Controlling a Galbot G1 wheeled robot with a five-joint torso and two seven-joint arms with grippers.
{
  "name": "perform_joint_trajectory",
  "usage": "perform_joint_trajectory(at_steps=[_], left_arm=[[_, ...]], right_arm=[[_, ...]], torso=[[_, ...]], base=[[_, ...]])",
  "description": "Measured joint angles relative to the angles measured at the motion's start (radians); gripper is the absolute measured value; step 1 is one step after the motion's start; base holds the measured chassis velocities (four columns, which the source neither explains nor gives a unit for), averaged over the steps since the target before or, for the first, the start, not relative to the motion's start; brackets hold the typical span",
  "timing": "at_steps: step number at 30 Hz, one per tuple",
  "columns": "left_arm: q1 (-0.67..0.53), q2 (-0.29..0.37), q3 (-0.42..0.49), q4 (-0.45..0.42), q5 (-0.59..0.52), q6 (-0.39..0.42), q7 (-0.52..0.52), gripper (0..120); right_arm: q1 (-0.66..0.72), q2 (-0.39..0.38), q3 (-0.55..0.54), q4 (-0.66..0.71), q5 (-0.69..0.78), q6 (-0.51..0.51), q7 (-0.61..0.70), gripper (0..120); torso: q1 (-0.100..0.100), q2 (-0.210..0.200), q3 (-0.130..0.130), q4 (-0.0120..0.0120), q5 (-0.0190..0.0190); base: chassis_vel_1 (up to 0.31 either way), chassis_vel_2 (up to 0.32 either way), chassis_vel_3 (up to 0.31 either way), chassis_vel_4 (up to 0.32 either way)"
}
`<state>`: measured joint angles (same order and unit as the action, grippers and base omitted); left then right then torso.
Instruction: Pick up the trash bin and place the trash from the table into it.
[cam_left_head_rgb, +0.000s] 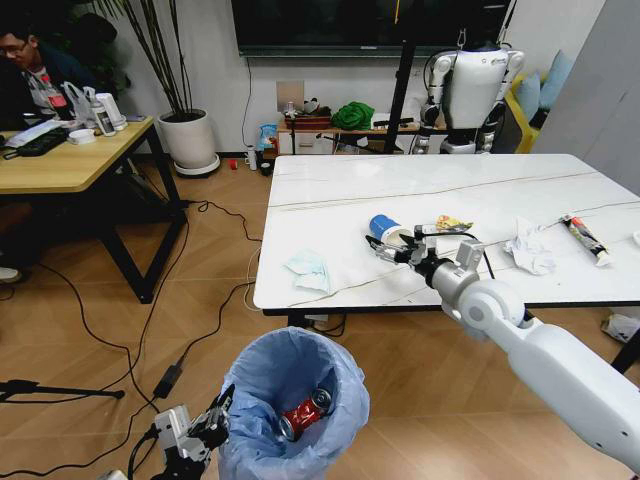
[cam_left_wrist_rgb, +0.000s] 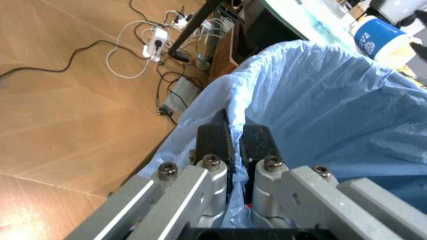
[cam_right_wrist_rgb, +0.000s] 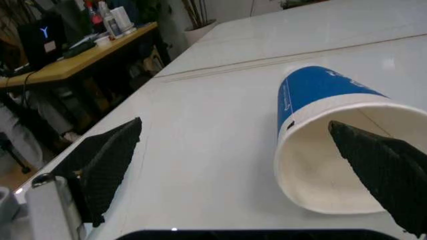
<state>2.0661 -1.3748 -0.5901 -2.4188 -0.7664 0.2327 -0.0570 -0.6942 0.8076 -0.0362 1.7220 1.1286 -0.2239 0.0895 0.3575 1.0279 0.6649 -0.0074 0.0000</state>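
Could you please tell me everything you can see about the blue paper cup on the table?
The blue paper cup lies on its side on the table, its blue outer wall carrying small white print, with a white band at the rim and a white inside. It looks empty and undamaged. The right gripper is at its open mouth, jaws spread wide, one finger in front of the rim. Whether the gripper touches it is unclear.

No legible text: white print on blue paper cup (cam_left_wrist_rgb: 378, 37) too small to read

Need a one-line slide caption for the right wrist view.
Open right gripper at the mouth of the blue paper cup lying on its side on the marble table.
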Motion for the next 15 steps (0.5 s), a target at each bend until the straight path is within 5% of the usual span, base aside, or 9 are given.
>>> perform_joint_trajectory(at_steps=[8,15], left_arm=[[0.003,-0.003,-0.009,-0.002,-0.003,-0.001,0.000,0],[-0.003,-0.001,-0.014,0.004,-0.011,-0.001,0.000,0]], right_arm=[[0.029,0.022,-0.032,-0.069,-0.013,0.006,-0.018,99],[0.045,0.031,-0.045,-0.113,-0.013,0.024,-0.043,71]], torso=[[0.000,0.000,0.000,-0.0003,0.0000],[0.000,0.000,0.000,-0.0003,0.0000]], base=[[0.000,0.000,0.000,0.000],[0.000,0.000,0.000,0.000]])
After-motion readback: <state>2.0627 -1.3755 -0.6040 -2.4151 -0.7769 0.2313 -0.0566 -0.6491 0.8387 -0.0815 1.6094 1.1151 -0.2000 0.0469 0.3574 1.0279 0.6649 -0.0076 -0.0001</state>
